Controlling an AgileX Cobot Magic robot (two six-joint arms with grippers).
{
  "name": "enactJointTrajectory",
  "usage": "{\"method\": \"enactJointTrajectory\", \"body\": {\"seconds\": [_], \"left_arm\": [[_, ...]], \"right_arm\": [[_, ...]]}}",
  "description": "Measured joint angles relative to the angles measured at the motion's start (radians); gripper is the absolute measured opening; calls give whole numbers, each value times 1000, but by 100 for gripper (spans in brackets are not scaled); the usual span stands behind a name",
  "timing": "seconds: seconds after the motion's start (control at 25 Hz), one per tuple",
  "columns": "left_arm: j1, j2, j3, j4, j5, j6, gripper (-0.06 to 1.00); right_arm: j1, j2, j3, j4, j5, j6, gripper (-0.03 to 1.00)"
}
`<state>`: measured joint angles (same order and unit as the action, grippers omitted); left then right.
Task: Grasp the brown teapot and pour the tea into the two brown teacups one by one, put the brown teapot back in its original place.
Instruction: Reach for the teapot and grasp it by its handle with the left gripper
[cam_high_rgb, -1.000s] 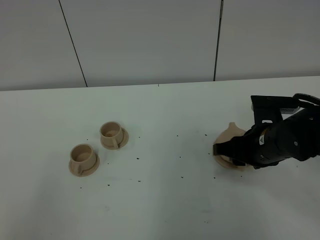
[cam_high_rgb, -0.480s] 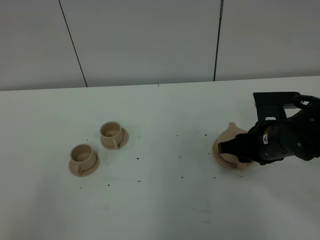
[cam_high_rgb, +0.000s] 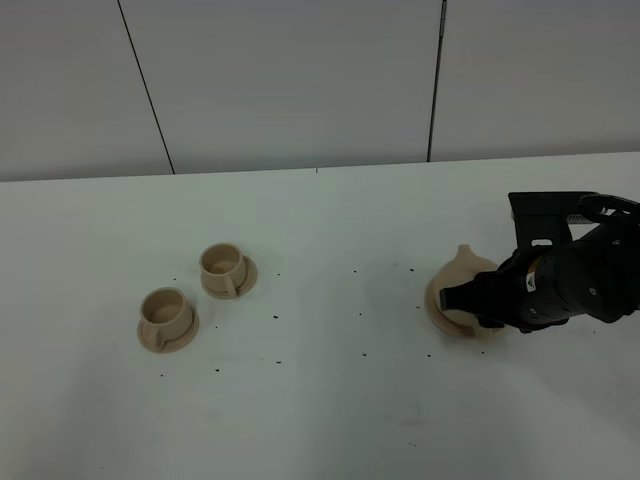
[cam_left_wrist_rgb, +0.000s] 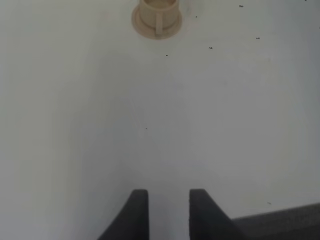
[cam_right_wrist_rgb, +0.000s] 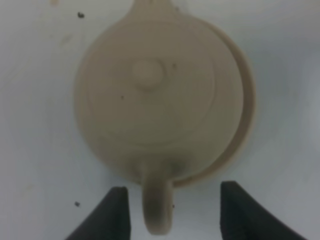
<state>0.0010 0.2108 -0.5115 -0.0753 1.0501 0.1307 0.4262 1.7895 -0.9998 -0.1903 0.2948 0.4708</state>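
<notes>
brown teapot (cam_right_wrist_rgb: 150, 100) on its round plate (cam_right_wrist_rgb: 247, 110) at the right of the bench (cam_high_rgb: 330, 400), spout to the far side, handle (cam_right_wrist_rgb: 157, 210) to the near side, right pincer (cam_right_wrist_rgb: 172, 195) open around the handle, not touching, left pincer (cam_left_wrist_rgb: 169, 197) a little open, holding nothing, two teacups (cam_high_rgb: 223, 265) far left

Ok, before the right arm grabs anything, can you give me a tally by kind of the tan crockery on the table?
Teapot: 1
Teacups: 2
Cup saucers: 2
Plate under the teapot: 1
Total: 6
</notes>
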Motion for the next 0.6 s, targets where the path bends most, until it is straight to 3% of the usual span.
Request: {"method": "enactJointTrajectory", "body": {"seconds": [0.6], "left_arm": [[0, 0, 0, 0, 0, 0, 27]], "right_arm": [[0, 19, 0, 0, -24, 1, 39]]}}
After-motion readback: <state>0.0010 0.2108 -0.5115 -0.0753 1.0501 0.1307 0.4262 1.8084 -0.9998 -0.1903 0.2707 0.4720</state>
